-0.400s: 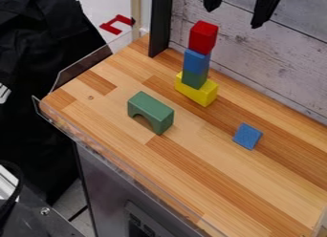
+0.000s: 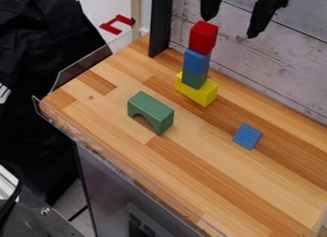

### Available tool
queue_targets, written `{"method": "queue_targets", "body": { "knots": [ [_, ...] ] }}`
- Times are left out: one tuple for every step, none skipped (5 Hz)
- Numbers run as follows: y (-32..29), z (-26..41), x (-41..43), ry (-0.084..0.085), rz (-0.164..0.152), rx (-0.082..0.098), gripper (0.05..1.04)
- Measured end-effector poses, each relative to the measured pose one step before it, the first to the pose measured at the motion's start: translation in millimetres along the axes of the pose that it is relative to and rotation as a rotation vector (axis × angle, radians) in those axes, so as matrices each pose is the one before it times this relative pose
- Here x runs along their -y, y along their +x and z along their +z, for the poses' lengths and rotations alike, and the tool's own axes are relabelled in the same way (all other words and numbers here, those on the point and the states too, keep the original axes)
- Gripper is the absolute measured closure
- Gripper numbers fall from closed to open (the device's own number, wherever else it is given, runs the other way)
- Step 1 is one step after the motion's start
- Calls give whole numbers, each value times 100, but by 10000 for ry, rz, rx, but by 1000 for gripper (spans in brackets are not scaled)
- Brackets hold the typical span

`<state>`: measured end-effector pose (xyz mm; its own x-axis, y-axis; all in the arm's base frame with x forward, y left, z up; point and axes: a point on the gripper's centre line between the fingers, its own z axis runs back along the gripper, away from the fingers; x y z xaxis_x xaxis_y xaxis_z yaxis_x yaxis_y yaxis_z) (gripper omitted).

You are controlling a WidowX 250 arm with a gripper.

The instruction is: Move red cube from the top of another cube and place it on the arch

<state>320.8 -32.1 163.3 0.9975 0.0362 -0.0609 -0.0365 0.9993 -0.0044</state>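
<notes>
Downward displacement of the pincer (image 2: 230, 28) is noted since the earlier frame; no shift is observed in the blocks. At the top edge of the view, the pincer is seen with its fingers spread wide, nothing held between them. One fingertip is seen close to the top of the red cube (image 2: 203, 37); whether contact is made cannot be told. The red cube is supported at the top of an upright stack, set slightly askew on a blue cube (image 2: 196, 62). Beneath this, a green block (image 2: 194, 79) is carried by a yellow block (image 2: 199, 94), which is rested on the wooden desk (image 2: 115, 112). Nearer the front edge, a green arch (image 2: 150, 108) is stood upright, apart from the stack, its opening turned toward that edge. A flat blue piece (image 2: 248, 136) is placed on the right. Behind the stack, the desk is bordered by a whitewashed plank wall (image 2: 256, 69) and a black post (image 2: 161, 26).
</notes>
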Motion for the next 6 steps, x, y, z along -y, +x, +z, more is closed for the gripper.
{"method": "queue_targets", "body": {
  "knots": [
    [-19,38,-26,17,60,-13,83],
    [57,-33,-638,84,148,-3,83],
    [547,-1237,-1076,233,90,-282,83],
    [716,-975,-1227,-129,215,-52,83],
    [628,-974,-1021,-118,189,-136,83],
    [392,484,-547,-62,110,165,83]
  ]
}}
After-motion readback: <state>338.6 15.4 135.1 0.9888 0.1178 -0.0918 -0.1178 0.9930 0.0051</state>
